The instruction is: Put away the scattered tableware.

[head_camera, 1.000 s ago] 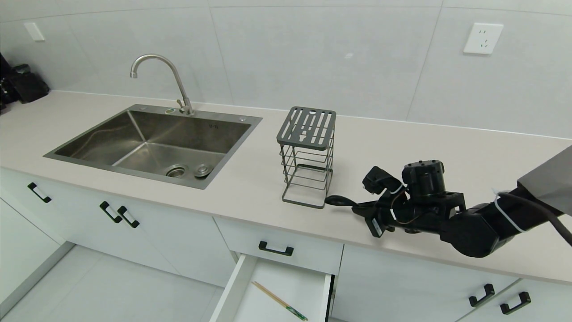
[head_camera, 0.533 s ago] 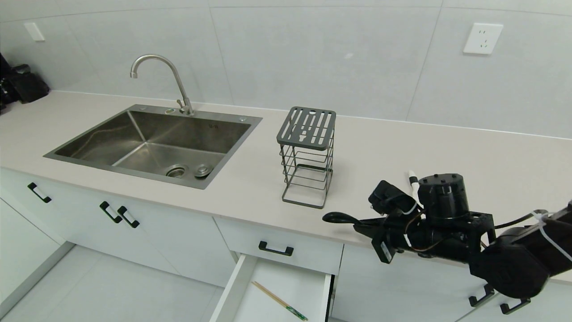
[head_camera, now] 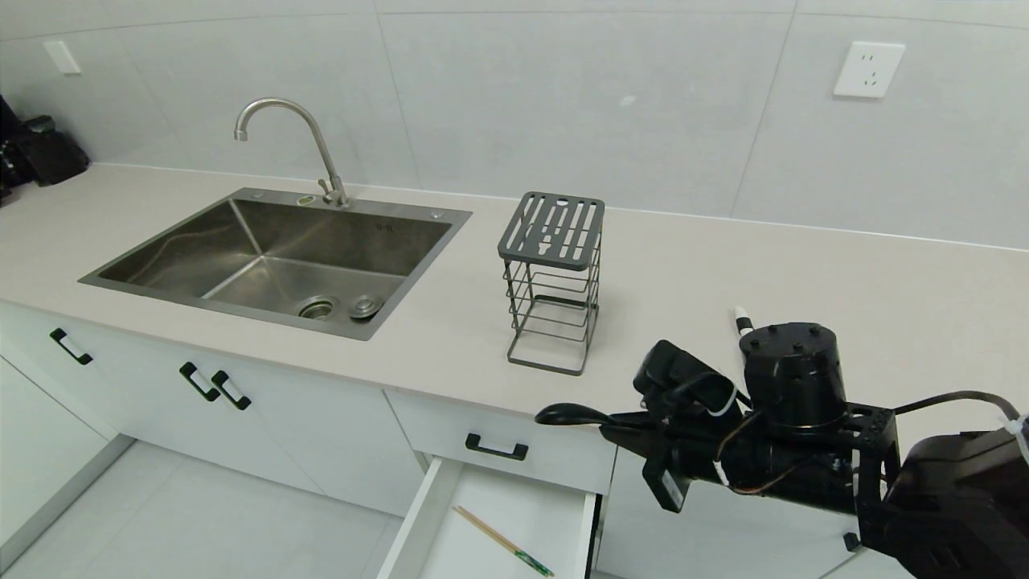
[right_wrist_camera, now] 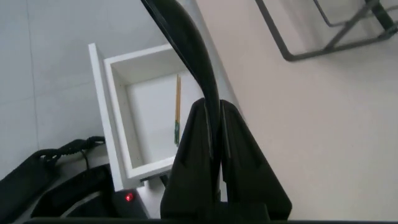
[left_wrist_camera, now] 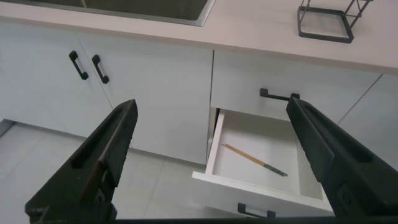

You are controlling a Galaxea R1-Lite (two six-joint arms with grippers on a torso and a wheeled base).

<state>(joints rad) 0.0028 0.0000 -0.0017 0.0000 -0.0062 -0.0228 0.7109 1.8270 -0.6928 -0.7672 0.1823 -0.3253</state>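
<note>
My right gripper (head_camera: 637, 426) is shut on the handle of a black spoon (head_camera: 564, 415). It holds the spoon level past the counter's front edge, above the open drawer (head_camera: 412, 521). In the right wrist view the spoon (right_wrist_camera: 184, 43) runs out from between the shut fingers (right_wrist_camera: 200, 134), over the drawer (right_wrist_camera: 149, 118). A pair of chopsticks (head_camera: 503, 542) lies in the drawer. My left gripper (left_wrist_camera: 210, 106) is open and holds nothing, above counter height in front of the cabinets, facing the drawer (left_wrist_camera: 261, 140) and its chopsticks (left_wrist_camera: 255, 160). A white-tipped utensil (head_camera: 741, 321) lies on the counter, partly hidden behind my right wrist.
A dark wire utensil rack (head_camera: 553, 281) stands mid-counter. To its left are the steel sink (head_camera: 161, 241) and faucet (head_camera: 281, 121). Cabinet doors with black handles (head_camera: 213, 384) line the front below the counter. A socket (head_camera: 868, 69) is on the wall.
My right arm has drawn back off the counter and shifted left and higher with the spoon, whose bowl now hangs beyond the counter edge. The white-tipped utensil has come into sight.
</note>
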